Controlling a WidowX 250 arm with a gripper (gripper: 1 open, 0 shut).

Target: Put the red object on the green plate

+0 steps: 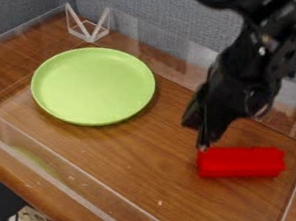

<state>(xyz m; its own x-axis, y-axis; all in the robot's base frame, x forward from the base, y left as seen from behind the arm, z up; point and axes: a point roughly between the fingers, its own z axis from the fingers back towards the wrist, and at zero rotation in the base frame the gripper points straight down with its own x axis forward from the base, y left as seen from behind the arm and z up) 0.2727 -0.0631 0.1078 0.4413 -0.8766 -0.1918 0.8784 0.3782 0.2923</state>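
**Red block on the desk in front of you, fingers clenched on nothing**

Nearest you, the wooden desk [109,179] runs down to its front edge, where a clear strip [62,188] follows the border. Beyond the lower left corner you have a dark area, with a small pale item you can't make out fully.

A little farther in, toward the right side, your red block [241,162] lies flat on the wood, its long side running roughly across your view with the right end slightly farther away. It is well apart from the plate.

Your fingers [201,129] are clenched and hold nothing, pointing down just beside the block's far left end. You can't tell from this angle whether they touch it. The dark arm [255,54] rises behind them and out of the top of your view.

To the left of the fingers, your green plate [93,86] sits flat with its surface bare. Past it, near the far left corner, stands a white wire-like frame [86,24], and a grey wall [148,12] closes off the back.
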